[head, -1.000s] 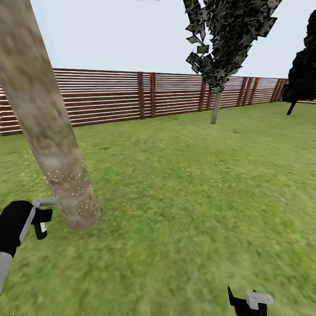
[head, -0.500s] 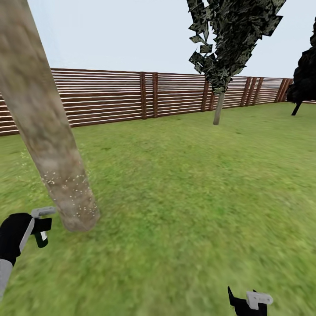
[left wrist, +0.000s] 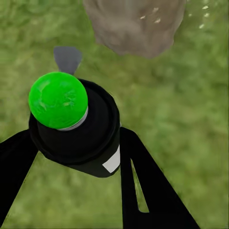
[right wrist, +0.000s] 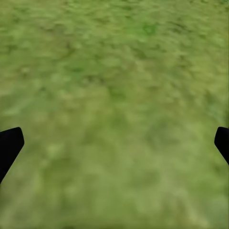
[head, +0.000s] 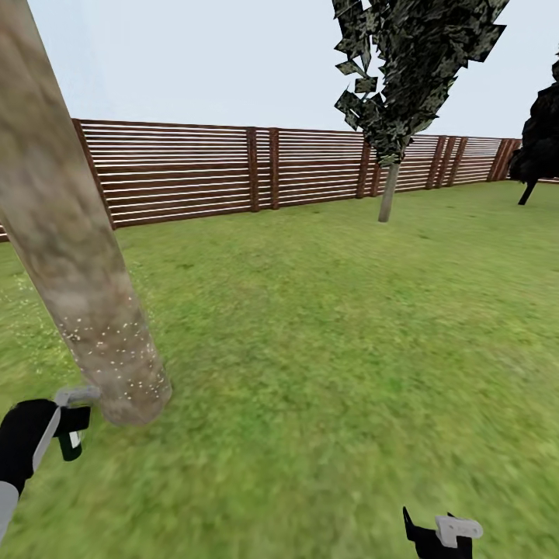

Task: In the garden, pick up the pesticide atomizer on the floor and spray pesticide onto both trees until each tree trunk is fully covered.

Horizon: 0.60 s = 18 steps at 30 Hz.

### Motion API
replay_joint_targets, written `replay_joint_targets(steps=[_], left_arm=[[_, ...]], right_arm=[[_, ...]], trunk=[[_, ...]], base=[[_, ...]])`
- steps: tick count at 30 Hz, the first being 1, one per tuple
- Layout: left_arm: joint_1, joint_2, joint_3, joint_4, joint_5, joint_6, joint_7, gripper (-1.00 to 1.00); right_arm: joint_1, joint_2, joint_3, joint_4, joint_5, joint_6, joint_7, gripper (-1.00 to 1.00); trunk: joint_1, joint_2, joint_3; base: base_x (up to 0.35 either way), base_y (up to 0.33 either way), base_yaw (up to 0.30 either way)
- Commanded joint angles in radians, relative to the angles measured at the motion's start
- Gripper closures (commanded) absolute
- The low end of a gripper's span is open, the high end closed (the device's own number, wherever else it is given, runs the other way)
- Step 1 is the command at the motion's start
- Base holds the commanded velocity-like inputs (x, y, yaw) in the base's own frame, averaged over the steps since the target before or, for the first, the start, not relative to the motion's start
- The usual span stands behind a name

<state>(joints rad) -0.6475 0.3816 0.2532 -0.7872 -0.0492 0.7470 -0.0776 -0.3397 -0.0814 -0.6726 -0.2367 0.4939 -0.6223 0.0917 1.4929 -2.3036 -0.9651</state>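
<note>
A thick grey-beige mottled tree trunk (head: 66, 248) rises at the left of the head view, and its base (left wrist: 136, 24) also shows in the left wrist view. White-yellow pesticide specks (head: 116, 361) dot its lower part. My left gripper (head: 68, 425) is shut on the pesticide atomizer (left wrist: 74, 126), a black bottle with a round green cap and a grey nozzle pointing at the trunk's base. My right gripper (head: 439, 536) hangs low at the right, open over bare grass (right wrist: 114, 145). A second tree (head: 386, 194) with a pale trunk and blocky dark-green leaves stands far off by the fence.
A brown slatted fence (head: 233, 171) runs across the back of the green lawn (head: 334, 341). A near-black tree (head: 539, 140) stands at the far right. Open grass lies between the near trunk and the distant tree.
The whole picture has shifted slightly, so the camera moved. The trunk and my left gripper with the atomizer sit a little lower in view. Specks spread slightly further up the trunk.
</note>
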Motion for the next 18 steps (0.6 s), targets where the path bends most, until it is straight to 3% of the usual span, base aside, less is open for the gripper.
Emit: replay_joint_targets(steps=[1,2,4,6,7,8,11,13,14,18], left_arm=[[0.011,-0.001,0.001,0.000,-0.003,-0.006,-0.007,1.00],[0.016,-0.005,0.000,0.001,-0.001,-0.011,-0.007,1.00],[0.021,-0.044,-0.002,0.011,-0.002,-0.016,-0.007,1.00],[0.021,-0.055,-0.002,0.014,-0.003,-0.017,-0.007,1.00],[0.022,-0.045,0.004,0.018,-0.003,-0.017,-0.008,1.00],[0.023,-0.002,0.006,0.058,-0.002,-0.035,-0.008,1.00],[0.023,-0.011,0.000,0.080,0.000,-0.085,-0.007,1.00],[0.023,-0.051,-0.001,0.082,-0.002,-0.093,-0.007,1.00],[0.023,-0.055,0.002,0.083,-0.003,-0.094,-0.008,1.00],[0.051,-0.032,0.006,0.082,-0.003,-0.096,-0.009,1.00]], right_arm=[[-0.001,0.000,-0.008,0.001,0.000,-0.004,0.010,-1.00],[-0.001,0.000,-0.008,0.001,0.000,-0.004,0.010,-1.00],[-0.001,0.000,-0.008,0.001,0.000,-0.004,0.010,-1.00],[-0.001,0.000,-0.008,0.001,0.000,-0.004,0.010,-1.00],[-0.001,0.000,-0.008,0.001,0.000,-0.004,0.010,-1.00],[-0.001,0.000,-0.008,0.001,0.000,-0.004,0.010,-1.00],[-0.001,0.000,-0.008,0.001,0.000,-0.004,0.010,-1.00],[-0.001,0.000,-0.008,0.001,0.000,-0.004,0.010,-1.00],[-0.001,0.000,-0.008,0.001,0.000,-0.004,0.010,-1.00],[-0.001,0.000,-0.008,0.001,0.000,-0.004,0.010,-1.00]], trunk=[[0.000,0.000,-0.001],[0.000,0.000,-0.001],[0.000,0.000,-0.001],[0.000,0.000,-0.001],[0.000,0.000,-0.001],[0.000,0.000,-0.001],[0.000,0.000,-0.001],[0.000,0.000,-0.001],[0.000,0.000,-0.001],[0.000,0.000,-0.001]], base=[[0.002,0.000,0.000],[0.001,0.000,0.000],[0.000,0.000,0.000],[0.000,0.000,0.000],[0.000,0.000,0.000],[0.000,0.000,0.000],[0.000,0.000,0.000],[0.000,0.000,0.000],[0.000,0.000,0.000],[0.188,0.049,0.000]])
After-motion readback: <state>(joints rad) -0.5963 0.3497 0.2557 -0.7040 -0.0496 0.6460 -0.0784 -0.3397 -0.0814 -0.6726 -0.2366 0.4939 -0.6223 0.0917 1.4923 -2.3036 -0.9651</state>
